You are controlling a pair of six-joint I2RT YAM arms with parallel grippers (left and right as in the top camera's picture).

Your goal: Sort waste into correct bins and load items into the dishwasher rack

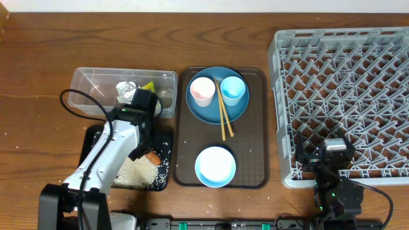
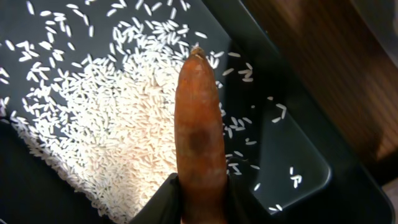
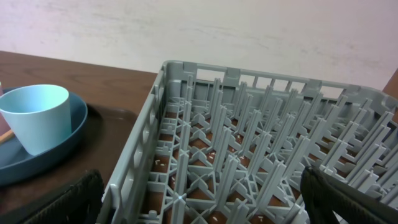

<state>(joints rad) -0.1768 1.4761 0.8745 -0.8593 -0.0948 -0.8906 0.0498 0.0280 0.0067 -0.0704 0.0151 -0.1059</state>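
My left gripper [image 1: 149, 152] is shut on the orange carrot piece [image 2: 200, 134] and holds it just above the black tray [image 2: 292, 146], beside a heap of white rice [image 2: 112, 118]. The tray [image 1: 165, 142] and rice [image 1: 137, 174] also show in the overhead view. The clear tub [image 1: 96, 80] holds crumpled foil [image 1: 126, 91] and a green-yellow wrapper [image 1: 148, 85]. I cannot make out the tissue. The blue plate [image 1: 208, 108] carries the pink cup [image 1: 202, 91], blue cup [image 1: 232, 90] and chopsticks [image 1: 224, 118]. My right gripper [image 1: 323, 160] is open and empty over the grey rack's [image 1: 345, 83] front-left corner.
A brown serving tray [image 1: 255, 128] between the bins and the rack holds the plate and the light-blue bowl [image 1: 215, 166]. The right wrist view shows the rack [image 3: 249, 149], the blue cup [image 3: 38, 115] and the plate's edge [image 3: 68, 134]. A black cable loops over the tub.
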